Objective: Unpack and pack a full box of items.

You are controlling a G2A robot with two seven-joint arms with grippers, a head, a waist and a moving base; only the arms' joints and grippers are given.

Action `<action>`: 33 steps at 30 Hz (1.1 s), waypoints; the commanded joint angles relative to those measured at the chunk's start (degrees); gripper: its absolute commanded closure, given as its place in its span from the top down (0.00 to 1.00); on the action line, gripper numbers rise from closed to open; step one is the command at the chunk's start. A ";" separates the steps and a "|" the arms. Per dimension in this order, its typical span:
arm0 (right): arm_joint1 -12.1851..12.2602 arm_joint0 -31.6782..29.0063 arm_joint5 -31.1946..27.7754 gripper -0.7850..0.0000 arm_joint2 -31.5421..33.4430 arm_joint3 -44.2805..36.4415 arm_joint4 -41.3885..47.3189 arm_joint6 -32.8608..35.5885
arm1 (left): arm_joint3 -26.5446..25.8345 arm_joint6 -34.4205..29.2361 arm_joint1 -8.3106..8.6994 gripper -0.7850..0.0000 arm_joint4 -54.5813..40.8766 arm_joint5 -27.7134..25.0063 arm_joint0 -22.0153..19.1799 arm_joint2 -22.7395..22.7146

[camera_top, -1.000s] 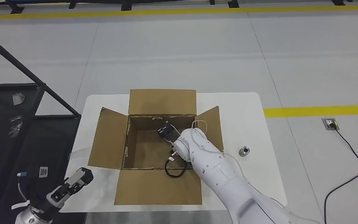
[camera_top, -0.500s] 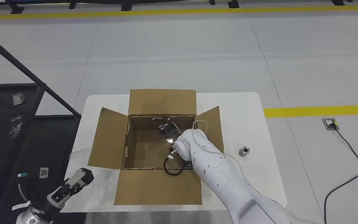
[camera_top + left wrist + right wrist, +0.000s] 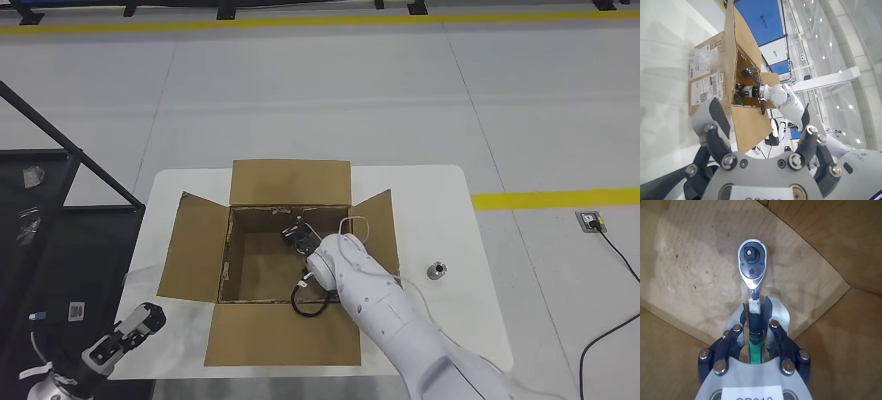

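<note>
Now my right end effector (image 3: pixel 755 311), closing on the ratchet wrench (image 3: pixel 752 262), has barely shifted inside the box (image 3: pixel 290 180); lift-out is probably pending.

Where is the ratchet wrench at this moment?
In the right wrist view, the ratchet wrench is between the right claw's closing fingers, down inside the cardboard box.

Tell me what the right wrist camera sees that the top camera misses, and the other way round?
Right wrist view: a ratchet wrench with a chrome head and green-black handle, between the right gripper's closing fingers. Top view: the white table, a small metal part beside the cardboard box, and the left gripper by the table's corner. Both: the box's brown inside.
</note>
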 commanded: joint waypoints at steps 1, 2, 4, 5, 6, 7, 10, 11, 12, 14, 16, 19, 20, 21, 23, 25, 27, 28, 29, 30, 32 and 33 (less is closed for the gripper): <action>-0.18 0.24 -0.01 0.17 -0.02 0.60 0.08 0.08 | -0.06 -0.05 0.01 1.00 0.07 -0.05 0.06 -0.02; -0.28 0.36 0.04 0.04 -0.03 0.93 0.10 0.03 | -0.11 -0.05 0.02 1.00 0.03 -0.08 0.08 -0.02; -0.44 0.59 -0.02 0.00 0.00 1.51 0.19 -0.20 | -0.18 -0.06 0.02 1.00 0.02 -0.21 0.12 -0.06; -0.50 0.72 -0.07 0.00 0.07 1.71 0.31 -0.45 | -0.20 -0.07 0.03 1.00 0.09 -0.26 0.15 -0.09; -0.54 0.85 -0.23 0.00 0.15 1.82 0.44 -0.82 | -0.22 -0.07 0.04 1.00 0.08 -0.26 0.16 -0.10; -0.56 0.91 -0.90 0.00 0.30 1.78 0.75 -1.29 | -0.21 0.01 0.04 1.00 -0.01 -0.22 0.18 -0.11; -0.41 1.29 -3.36 0.00 0.86 1.67 1.58 -2.48 | -0.26 0.03 0.05 1.00 -0.04 -0.20 0.22 -0.13; -0.33 1.31 -5.06 0.00 1.14 1.33 2.15 -2.87 | -0.27 0.04 0.05 1.00 -0.04 -0.19 0.22 -0.13; -0.18 1.39 -6.62 0.00 1.42 1.00 2.57 -3.39 | -0.28 0.04 0.06 1.00 -0.04 -0.18 0.22 -0.12; 0.11 1.24 -9.92 0.00 1.75 -0.25 2.99 -4.26 | -0.31 0.08 0.07 1.00 -0.02 -0.13 0.17 -0.08; 0.49 0.81 -12.49 0.00 1.96 -2.15 2.96 -4.94 | -0.33 0.14 0.08 1.00 0.04 -0.03 0.06 -0.01; 1.30 -0.38 -15.07 0.00 2.31 -6.52 2.27 -5.52 | -0.50 0.23 0.11 1.00 0.24 0.21 -0.19 0.20; 1.66 -1.02 -15.88 0.00 2.49 -8.48 1.95 -5.46 | -0.60 0.26 0.12 1.00 0.37 0.31 -0.26 0.27; 2.09 -1.76 -16.44 0.00 2.76 -10.71 1.56 -5.20 | -0.71 0.27 0.13 1.00 0.43 0.35 -0.34 0.34; 3.11 -3.64 -16.94 0.00 3.37 -15.73 0.25 -3.33 | -0.85 0.30 0.14 1.00 0.56 0.47 -0.45 0.44; 4.25 -6.45 -16.65 0.00 4.26 -22.40 -1.26 -1.33 | -0.96 0.33 0.16 1.00 0.55 0.54 -0.53 0.50; 5.60 -10.07 -16.29 0.00 5.60 -30.10 -3.18 0.92 | -0.99 0.36 0.17 1.00 0.56 0.60 -0.58 0.54; 6.27 -12.18 -16.06 0.00 6.29 -34.34 -4.31 2.13 | -1.02 0.34 0.18 1.00 0.61 0.61 -0.60 0.55; 6.93 -14.40 -15.99 0.00 7.02 -38.73 -5.46 3.23 | -1.04 0.31 0.19 1.00 0.67 0.62 -0.62 0.55; 7.57 -16.63 -15.76 0.00 7.76 -43.00 -6.80 4.30 | -1.05 0.31 0.20 1.00 0.67 0.65 -0.64 0.56; 8.61 -20.78 -15.47 0.00 8.91 -50.93 -9.20 6.14 | -1.18 0.29 0.21 1.00 0.67 0.68 -0.71 0.61; 9.02 -22.54 -15.55 0.00 9.23 -54.37 -10.46 6.63 | -1.22 0.28 0.22 1.00 0.73 0.70 -0.76 0.68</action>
